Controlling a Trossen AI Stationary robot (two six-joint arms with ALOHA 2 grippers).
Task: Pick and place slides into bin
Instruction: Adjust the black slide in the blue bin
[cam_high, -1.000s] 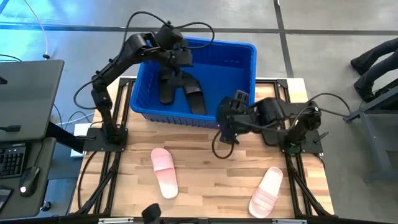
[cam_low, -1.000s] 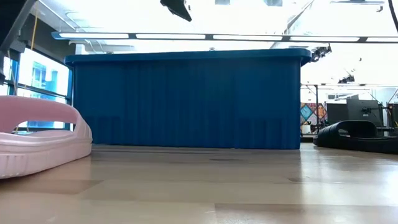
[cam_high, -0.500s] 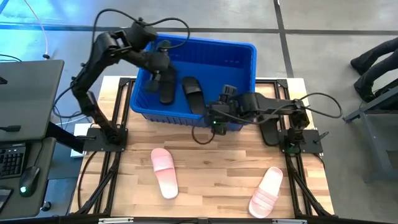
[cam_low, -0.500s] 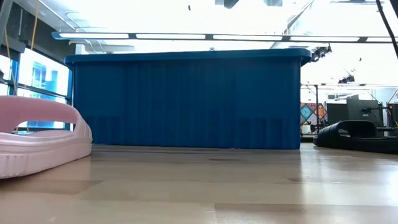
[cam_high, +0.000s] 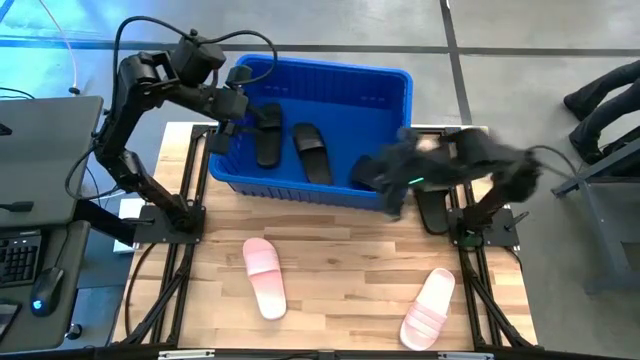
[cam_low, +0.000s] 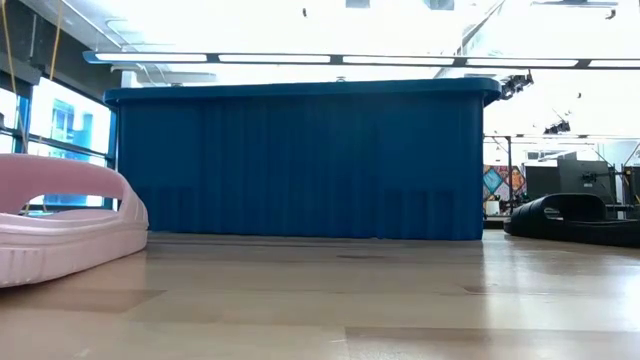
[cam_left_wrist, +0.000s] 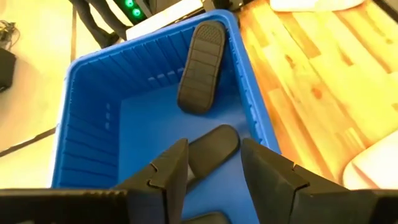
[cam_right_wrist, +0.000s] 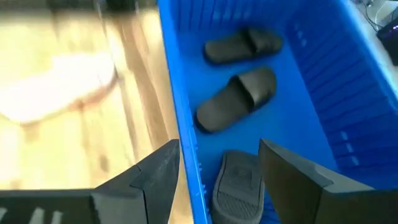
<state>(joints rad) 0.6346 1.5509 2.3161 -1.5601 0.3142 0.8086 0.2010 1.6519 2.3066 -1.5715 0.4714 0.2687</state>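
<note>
The blue bin (cam_high: 320, 80) stands at the table's far side. Two black slides (cam_high: 268, 135) (cam_high: 312, 152) lie strap-up on its floor. A third black slide (cam_right_wrist: 236, 183) lies sole-up, leaning against the bin's near wall (cam_high: 365, 172). My left gripper (cam_left_wrist: 214, 168) is open and empty above the bin's left end (cam_high: 240, 112). My right gripper (cam_right_wrist: 217, 168) is open and empty over the bin's near rim (cam_high: 388, 188), above the sole-up slide. A fourth black slide (cam_high: 432, 210) lies on the table at the right. Two pink slides (cam_high: 265, 277) (cam_high: 428, 308) lie near the front.
The wooden table (cam_high: 340, 250) has free room between the bin and the pink slides. In the low view the left pink slide (cam_low: 60, 220) is close by and the bin's near wall (cam_low: 300, 160) fills the middle. A desk with a keyboard (cam_high: 30, 250) stands left of the table.
My left gripper has drawn back from over the bin's middle toward the table's left edge, to the bin's left end. My right gripper has swung from the bin's near wall toward the table's right edge, moving fast. A third black slide now lies sole-up in the bin.
</note>
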